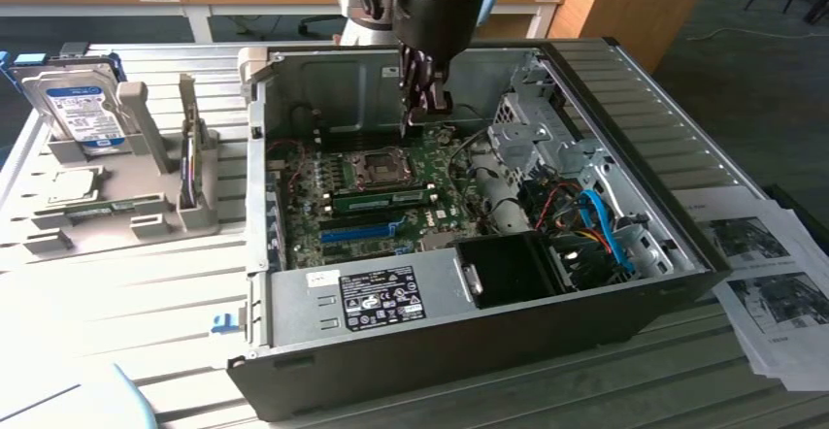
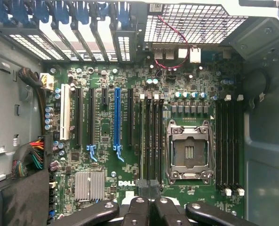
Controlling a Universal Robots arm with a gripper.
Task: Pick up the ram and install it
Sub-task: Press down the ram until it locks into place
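The ram (image 1: 382, 199) is a thin green stick standing on edge in a slot on the motherboard (image 1: 349, 230), just in front of the CPU socket (image 1: 383, 164) in the exterior view. My gripper (image 1: 425, 116) hangs inside the open computer case, above the board's far side and clear of the ram. Its black fingers (image 2: 138, 207) are pressed together with nothing between them. In the wrist view the gripper (image 2: 148, 200) looks straight down on the board, over the black memory slots (image 2: 152, 136) beside the CPU socket (image 2: 188, 153).
The case walls (image 1: 622, 118) ring the board. A drive cage (image 1: 531, 128) and cable bundle (image 1: 589, 225) stand at the exterior view's right, and a black shroud (image 1: 512, 269) sits at the front. A grey holder (image 1: 155, 215) with a hard drive (image 1: 78, 109) stands left of the case. Papers (image 1: 771, 283) lie at the right.
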